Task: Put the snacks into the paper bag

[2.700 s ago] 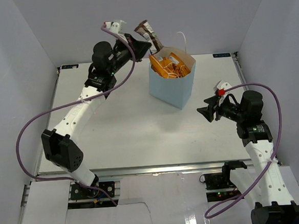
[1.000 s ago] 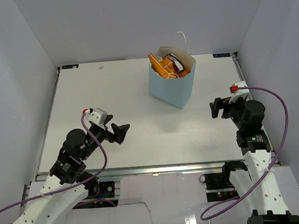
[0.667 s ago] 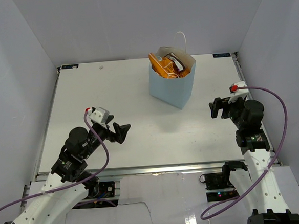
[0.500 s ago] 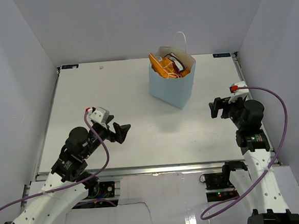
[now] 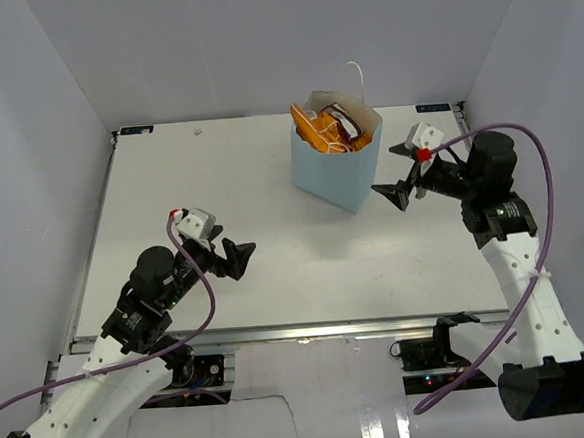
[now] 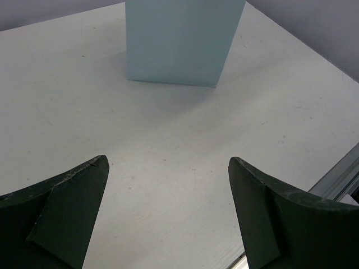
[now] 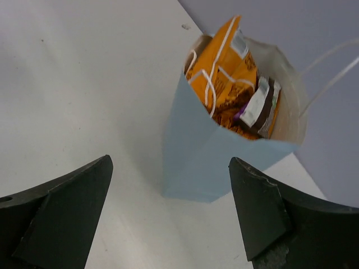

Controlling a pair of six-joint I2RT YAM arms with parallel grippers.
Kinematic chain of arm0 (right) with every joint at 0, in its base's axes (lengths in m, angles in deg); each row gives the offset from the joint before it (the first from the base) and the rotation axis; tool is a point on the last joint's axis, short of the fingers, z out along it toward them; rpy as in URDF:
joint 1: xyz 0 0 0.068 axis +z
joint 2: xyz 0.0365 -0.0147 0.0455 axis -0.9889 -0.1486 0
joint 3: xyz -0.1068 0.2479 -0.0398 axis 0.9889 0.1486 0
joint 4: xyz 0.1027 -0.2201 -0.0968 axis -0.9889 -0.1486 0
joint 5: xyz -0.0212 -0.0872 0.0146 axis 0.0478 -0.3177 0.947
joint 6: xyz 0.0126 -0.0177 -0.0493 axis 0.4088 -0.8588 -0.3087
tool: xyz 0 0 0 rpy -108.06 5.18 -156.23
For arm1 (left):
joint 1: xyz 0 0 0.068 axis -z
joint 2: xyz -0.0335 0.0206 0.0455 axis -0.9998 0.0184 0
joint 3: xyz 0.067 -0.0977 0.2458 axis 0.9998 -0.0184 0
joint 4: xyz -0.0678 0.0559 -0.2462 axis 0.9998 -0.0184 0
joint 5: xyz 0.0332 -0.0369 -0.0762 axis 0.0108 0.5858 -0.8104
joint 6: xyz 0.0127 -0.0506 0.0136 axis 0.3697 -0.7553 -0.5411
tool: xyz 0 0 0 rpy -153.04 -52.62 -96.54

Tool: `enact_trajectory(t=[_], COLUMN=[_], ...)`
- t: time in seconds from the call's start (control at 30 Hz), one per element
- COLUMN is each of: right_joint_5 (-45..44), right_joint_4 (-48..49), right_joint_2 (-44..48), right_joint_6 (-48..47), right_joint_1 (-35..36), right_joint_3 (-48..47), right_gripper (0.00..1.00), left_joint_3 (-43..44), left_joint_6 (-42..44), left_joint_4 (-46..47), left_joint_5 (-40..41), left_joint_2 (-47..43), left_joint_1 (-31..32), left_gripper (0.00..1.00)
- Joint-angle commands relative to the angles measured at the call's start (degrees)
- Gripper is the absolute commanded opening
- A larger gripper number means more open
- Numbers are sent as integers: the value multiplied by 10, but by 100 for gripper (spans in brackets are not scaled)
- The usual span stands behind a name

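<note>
The light-blue paper bag stands upright at the back middle of the table, one white cord handle up, the other folded down over the snacks. Inside it I see snacks: a large orange bag and a dark brown bar; the right wrist view shows the orange bag and brown bar in the paper bag. My right gripper hangs open just right of the bag, empty. My left gripper is open and empty over the near left table. In the left wrist view, the bag's wall lies well ahead of it.
The white table has metal rails at the front and sides. Grey walls close it in on three sides. A small speck lies near the back edge. Purple cables trail from both arms.
The brown bar that the left gripper held above the bag now lies inside it, and the left arm has drawn back to the near left. The right gripper has swung up and left beside the bag.
</note>
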Motion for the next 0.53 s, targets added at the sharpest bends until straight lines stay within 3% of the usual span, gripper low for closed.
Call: enact_trajectory(t=[0.0,0.1,0.2,0.23,0.33,0.5], right_joint_5=[-18,-118,-308,-373,-459,-493], right_joint_4=[-46,-36,8,13,40,43], right_joint_2=[-64,-68,5,28,109,158], right_joint_6=[-72,70,230,238,248,243], right_joint_1=[48,61,62,61,61,61], right_joint_3=[-103,-121,-29,-5,77,136], right_gripper=[90,90,90,90,90,90], left_joint_3=[12,13,13,13,13,14], left_joint_6=[3,1,1,1,1,1], left_joint_4=[-5,-8,-8,-8,-7,-7], left_joint_5=[25,32,35,36,36,30], left_joint_2=[-2,-5,-15,-15,-15,-10], left_joint_1=[-1,-1,-2,-2,-1,-1], left_gripper=[98,98,98,98,98,98])
